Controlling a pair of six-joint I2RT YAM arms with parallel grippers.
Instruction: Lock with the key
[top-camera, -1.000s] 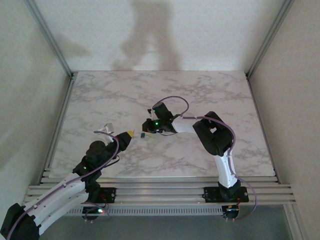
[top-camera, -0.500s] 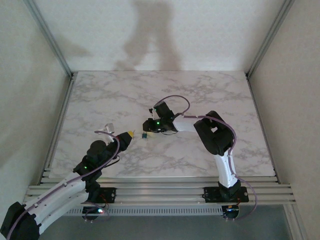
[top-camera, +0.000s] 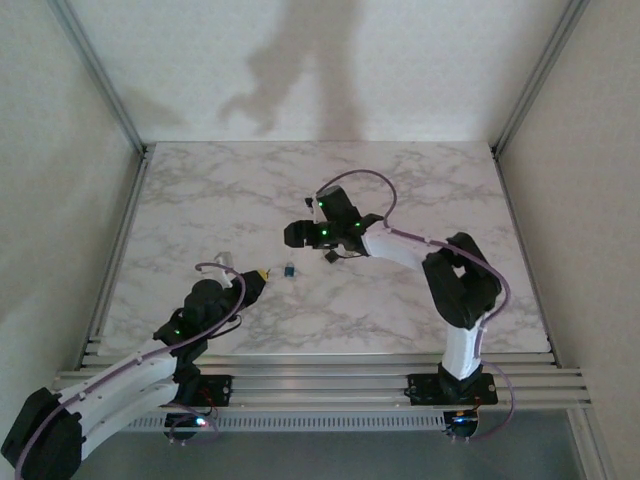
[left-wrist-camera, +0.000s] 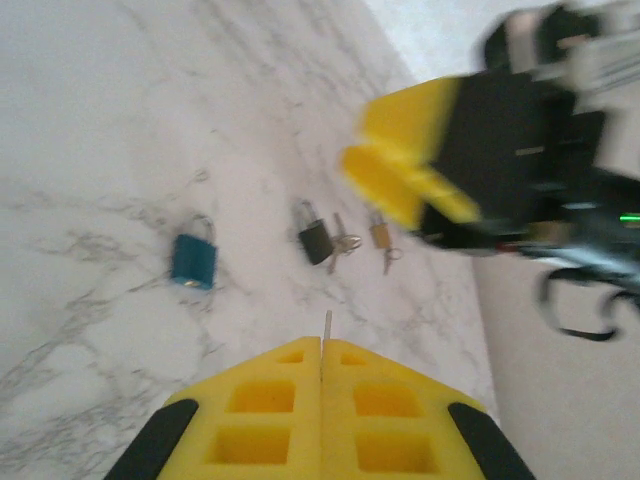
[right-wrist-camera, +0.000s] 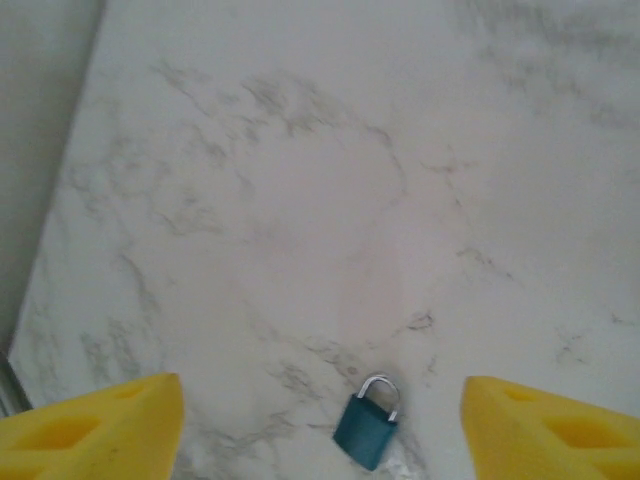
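Grip state, left gripper (left-wrist-camera: 322, 345): yellow pads pressed flat together, and a thin pale metal sliver stands up out of the seam. This is probably the key (left-wrist-camera: 327, 323) seen edge-on; the view is too blurred to be sure. Right gripper (right-wrist-camera: 320, 392): jaws wide apart, one yellow finger in each bottom corner of its wrist view, nothing between them.

The right wrist view looks down at a slant on the blue padlock (right-wrist-camera: 366, 421). It lies flat on the marble table (top-camera: 450, 190) between the spread fingers, touching neither, with its shackle pointing away from the camera.

The left wrist view gives the row of locks. The blue padlock is at left, the black padlock (left-wrist-camera: 314, 243) in the middle and the brass padlock (left-wrist-camera: 379, 234) at right, all lying flat and apart from each other. A spare key (left-wrist-camera: 346, 241) lies against the black one and another sits just beside the brass one. The right gripper hangs blurred above the brass end of the row.

From overhead the blue and black padlocks can be seen apart. There is one bluish speck (top-camera: 288, 268) just beside the left gripper's tip, between the two grippers. It sits left of the table's centre and nearer the near edge than the far one.
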